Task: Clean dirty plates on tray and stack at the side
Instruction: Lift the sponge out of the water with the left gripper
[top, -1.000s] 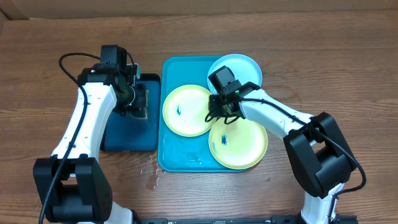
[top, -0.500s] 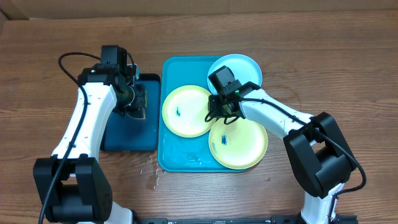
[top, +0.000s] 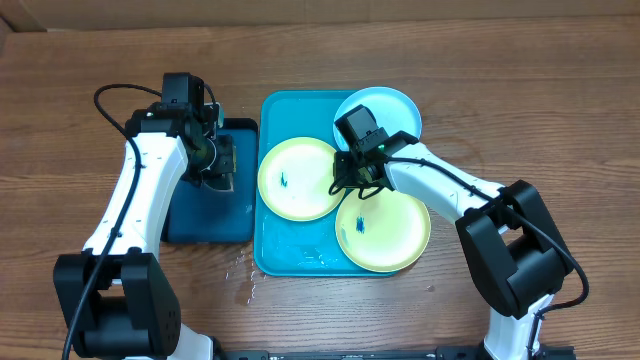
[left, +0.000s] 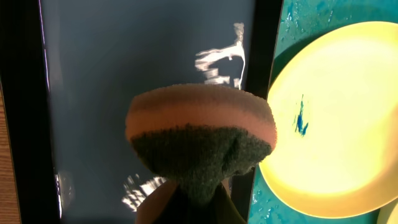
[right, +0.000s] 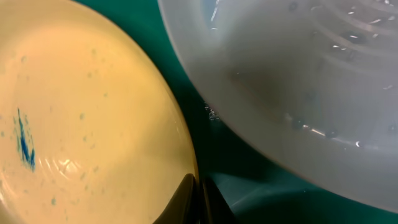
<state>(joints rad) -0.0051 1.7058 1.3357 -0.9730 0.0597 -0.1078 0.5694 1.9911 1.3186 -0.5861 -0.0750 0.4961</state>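
Three plates lie on the turquoise tray (top: 300, 258): one yellow-green plate (top: 295, 180) on the left with a blue smear, a second yellow-green plate (top: 385, 235) at the lower right, and a light blue plate (top: 395, 105) at the back. My right gripper (top: 350, 182) is shut on the right rim of the left yellow-green plate (right: 81, 112); its fingers (right: 186, 199) pinch that edge, with the light blue plate (right: 298, 81) just beyond. My left gripper (left: 199, 202) is shut on a sponge (left: 200, 134), orange with a dark green scouring face, above the dark blue tray (left: 124, 62).
The dark blue black-rimmed tray (top: 210, 215) sits directly left of the turquoise tray and is wet. Water drops (top: 245, 275) lie on the wooden table in front of both trays. The left yellow-green plate (left: 336, 112) shows right of the sponge.
The right gripper's jaws have closed fully on the left yellow-green plate's rim, and that plate has shifted slightly to the left. The left arm and sponge have not moved.
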